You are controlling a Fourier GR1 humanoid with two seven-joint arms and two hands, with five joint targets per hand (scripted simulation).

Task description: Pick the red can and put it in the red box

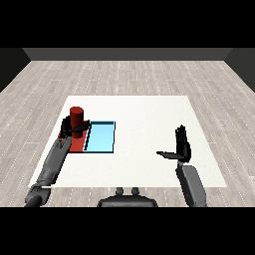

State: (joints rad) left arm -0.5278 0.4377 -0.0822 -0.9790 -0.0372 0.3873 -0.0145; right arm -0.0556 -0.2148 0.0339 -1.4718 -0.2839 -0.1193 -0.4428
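Your left hand (69, 128) is curled round the red can (76, 119), holding it upright over the red tray (78, 145), which lies near the left edge of the white desk (149, 114). You cannot tell from here whether the can's base touches the tray. The light blue tray (101, 138) sits just beside the red one on its right, edges touching. Your right hand (182, 145) hovers well apart over the right side of the desk, fingers straight and thumb spread, holding nothing. Between the trays and that hand you have a wide stretch of bare desk
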